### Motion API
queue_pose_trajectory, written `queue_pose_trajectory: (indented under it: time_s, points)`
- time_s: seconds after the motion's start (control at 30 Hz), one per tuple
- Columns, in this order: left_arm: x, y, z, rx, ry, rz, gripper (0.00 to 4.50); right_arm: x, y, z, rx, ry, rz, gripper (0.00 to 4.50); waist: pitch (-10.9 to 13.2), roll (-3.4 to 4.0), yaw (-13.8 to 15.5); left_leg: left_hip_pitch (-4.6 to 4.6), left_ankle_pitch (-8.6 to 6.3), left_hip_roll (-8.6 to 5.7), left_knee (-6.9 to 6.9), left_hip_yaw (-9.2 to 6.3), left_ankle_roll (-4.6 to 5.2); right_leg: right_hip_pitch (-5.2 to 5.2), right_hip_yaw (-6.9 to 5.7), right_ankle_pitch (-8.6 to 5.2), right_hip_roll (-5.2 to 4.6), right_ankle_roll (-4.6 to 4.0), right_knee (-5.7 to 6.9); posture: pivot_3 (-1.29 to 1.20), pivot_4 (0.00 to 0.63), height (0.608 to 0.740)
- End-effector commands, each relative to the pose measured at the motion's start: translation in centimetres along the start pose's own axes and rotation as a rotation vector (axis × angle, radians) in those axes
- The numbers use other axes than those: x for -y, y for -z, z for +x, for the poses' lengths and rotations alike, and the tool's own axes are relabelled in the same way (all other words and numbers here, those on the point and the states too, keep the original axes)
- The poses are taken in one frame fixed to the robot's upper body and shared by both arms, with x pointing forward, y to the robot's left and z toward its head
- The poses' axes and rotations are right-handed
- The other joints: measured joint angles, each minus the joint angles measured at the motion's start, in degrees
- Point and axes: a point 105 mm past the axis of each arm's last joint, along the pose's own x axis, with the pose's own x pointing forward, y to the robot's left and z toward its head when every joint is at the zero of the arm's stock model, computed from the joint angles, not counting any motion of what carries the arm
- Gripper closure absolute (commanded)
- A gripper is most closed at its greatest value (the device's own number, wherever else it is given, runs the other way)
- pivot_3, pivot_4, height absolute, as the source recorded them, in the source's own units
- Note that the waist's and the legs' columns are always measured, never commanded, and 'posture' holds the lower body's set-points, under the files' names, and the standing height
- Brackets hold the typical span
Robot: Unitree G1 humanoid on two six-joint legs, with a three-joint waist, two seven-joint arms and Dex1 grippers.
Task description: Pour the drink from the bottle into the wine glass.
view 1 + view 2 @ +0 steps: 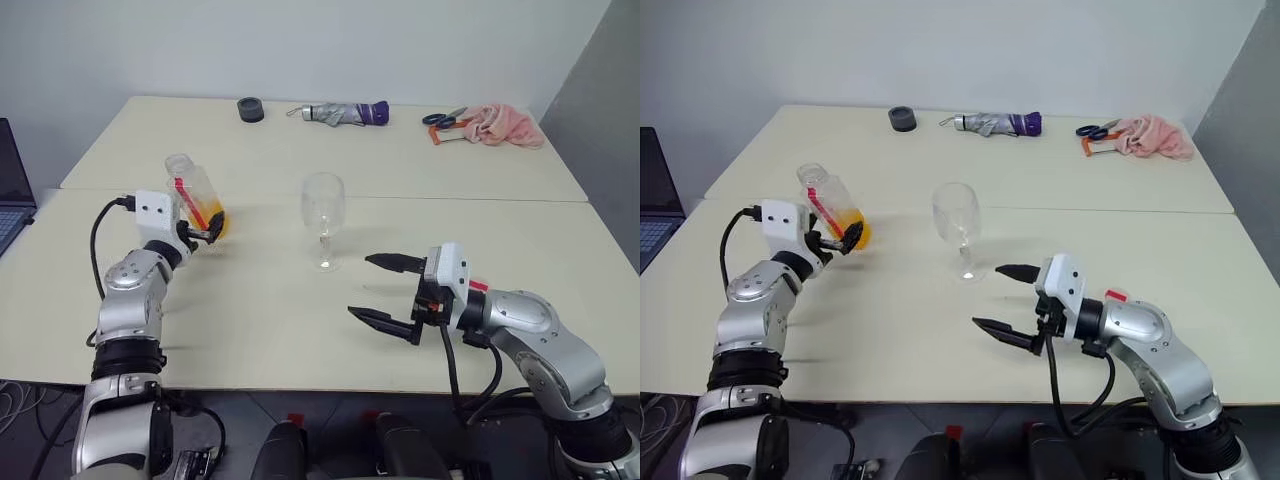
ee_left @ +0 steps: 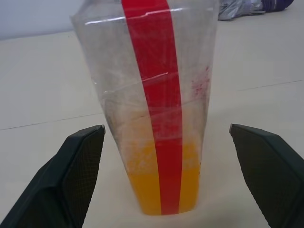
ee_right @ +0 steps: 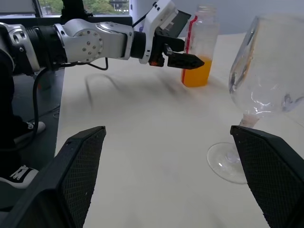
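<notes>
Standing on the pale table [image 1: 300, 330], the bottle [image 1: 196, 195] has no cap on that I can see, and the drink [image 2: 161, 183] fills only its lowest part. The left gripper [image 1: 203, 229] has its black fingers spread wide on either side of the bottle's base, not yet closed, with table showing between each pad and the plastic in the left wrist view. The right gripper [image 1: 388, 292] hangs well above the table, fingers wide apart with nothing between them, near the wine glass [image 1: 323, 218], which stands upright and empty between the two arms.

I judge the bottle light and bottom-heavy, its thin walls likely to buckle under a hard squeeze; taking it low on the flat sides, across the red strip [image 2: 154, 95], looks safest. The glass looks fragile and tippy on its thin stem; steadying it at the stem or foot would be wise.

The table is two smooth cream tops pushed together. At the far edge by a plain white wall lie a dark tape roll [image 1: 250, 109], a folded umbrella [image 1: 345, 113], scissors [image 1: 441, 120] and a pink cloth [image 1: 503, 125]. A laptop [image 1: 12, 190] sits off to the left.
</notes>
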Motion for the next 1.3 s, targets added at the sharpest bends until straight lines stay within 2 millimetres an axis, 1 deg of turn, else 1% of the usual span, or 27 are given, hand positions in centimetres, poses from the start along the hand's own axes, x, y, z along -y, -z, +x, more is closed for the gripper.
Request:
queue_pose_trajectory:
  time_s: [0.03, 0.3, 0.4, 0.6, 0.67, 0.73, 0.83, 0.9, 0.93, 1.0, 1.13, 1.17, 1.3]
  points:
    - [-0.4, -1.7, 0.5, 0.055, 0.002, 0.035, 0.0, -0.3, -1.4, 0.1, 0.04, -0.026, -0.037, 0.02, 0.0, 0.0, 0.0, 0.0, 0.0, 0.0, 0.0, 0.0, 0.0, 0.0, 0.0, 0.0, 0.0, 0.0, 0.0, 0.0, 0.15, 0.74]
    - [-1.0, -2.5, 1.3, 0.078, -0.016, 0.022, 0.0, -0.2, -1.3, 0.2, 0.038, -0.023, -0.042, 0.02, 0.0, 0.0, 0.0, -0.02, 0.0, -0.01, 0.0, -0.03, 0.0, 0.0, -0.03, 0.0, 0.01, 0.0, 0.0, 0.0, 0.15, 0.74]
    - [-0.8, -2.6, 1.4, 0.088, -0.001, 0.013, 0.64, -0.1, -1.3, 0.2, 0.038, -0.022, -0.043, 0.0, 0.0, 0.0, 0.0, -0.03, 0.0, -0.01, 0.0, -0.04, 0.0, 0.0, -0.05, 0.0, 0.01, 0.0, 0.01, 0.0, 0.15, 0.74]
    - [0.2, -3.1, 1.6, 0.112, 0.05, -0.008, 2.54, 0.0, -1.2, 0.2, 0.037, -0.009, -0.053, 0.0, 0.0, 0.0, 0.0, -0.04, 0.0, 0.0, 0.01, -0.06, 0.0, 0.0, -0.06, 0.0, 0.0, 0.0, 0.01, 0.0, 0.15, 0.74]
    - [0.4, -3.4, 1.6, 0.128, 0.062, -0.01, 2.8, 0.1, -1.1, 0.2, 0.035, -0.003, -0.062, 0.0, 0.0, 0.0, 0.0, -0.04, 0.0, -0.01, 0.01, -0.07, 0.0, 0.0, -0.07, 0.0, 0.0, 0.0, 0.01, 0.0, 0.15, 0.74]
    - [1.5, -4.8, 1.6, 0.173, 0.095, 0.016, 2.81, 0.3, -1.2, 0.1, 0.039, 0.015, -0.067, 0.0, 0.0, -0.01, 0.02, -0.06, 0.0, -0.01, 0.01, -0.08, 0.0, 0.0, -0.08, 0.0, 0.0, 0.0, 0.01, 0.0, 0.15, 0.74]
    - [4.1, -6.9, 1.6, 0.236, 0.174, 0.087, 2.81, 1.1, -1.5, -0.2, 0.064, 0.068, -0.058, 0.0, 0.02, -0.04, 0.11, -0.13, 0.0, 0.01, 0.05, -0.18, -0.01, -0.01, -0.14, 0.0, -0.01, 0.0, 0.0, 0.0, 0.15, 0.74]
    - [6.0, -8.5, 1.3, 0.283, 0.236, 0.191, 2.81, 1.7, -1.8, -0.4, 0.063, 0.127, -0.109, 0.0, 0.02, -0.04, 0.19, -0.15, 0.0, 0.02, 0.06, -0.22, -0.01, -0.01, -0.14, 0.0, -0.04, -0.01, 0.01, 0.0, 0.15, 0.74]
    - [7.0, -9.4, 1.2, 0.315, 0.268, 0.264, 2.81, 2.1, -2.0, -0.6, 0.071, 0.148, -0.114, 0.0, 0.02, -0.04, 0.2, -0.15, 0.01, 0.01, 0.06, -0.21, -0.01, -0.01, -0.13, 0.0, -0.05, -0.01, 0.01, 0.0, 0.15, 0.74]
    - [8.5, -10.6, 0.8, 0.363, 0.316, 0.383, 2.81, 2.6, -2.5, -0.7, 0.091, 0.176, -0.117, 0.0, 0.02, -0.04, 0.17, -0.14, 0.01, 0.0, 0.06, -0.18, -0.01, -0.01, -0.1, 0.0, -0.06, -0.01, 0.01, 0.0, 0.15, 0.74]
    - [9.6, -11.8, 0.5, 0.427, 0.343, 0.534, 2.81, 3.7, -3.9, -0.4, 0.161, 0.24, -0.105, 0.0, 0.02, -0.03, -0.17, -0.08, 0.01, 0.0, 0.05, -0.12, -0.01, -0.01, -0.06, 0.01, -0.02, -0.01, 0.03, 0.0, 0.15, 0.74]
    - [9.8, -12.2, 0.5, 0.449, 0.341, 0.588, 2.81, 3.7, -4.2, -0.2, 0.168, 0.231, -0.082, 0.0, 0.02, -0.03, -0.21, -0.06, 0.01, -0.01, 0.04, -0.06, -0.01, -0.03, -0.02, 0.01, -0.01, -0.02, 0.02, 0.0, 0.15, 0.74]
    - [10.0, -13.3, 0.6, 0.509, 0.326, 0.712, 2.81, 3.7, -4.7, 0.3, 0.159, 0.212, -0.046, 0.0, 0.02, -0.03, -0.01, -0.06, 0.01, 0.01, 0.02, -0.08, -0.01, -0.05, -0.05, 0.01, 0.03, -0.03, 0.04, 0.0, 0.15, 0.74]
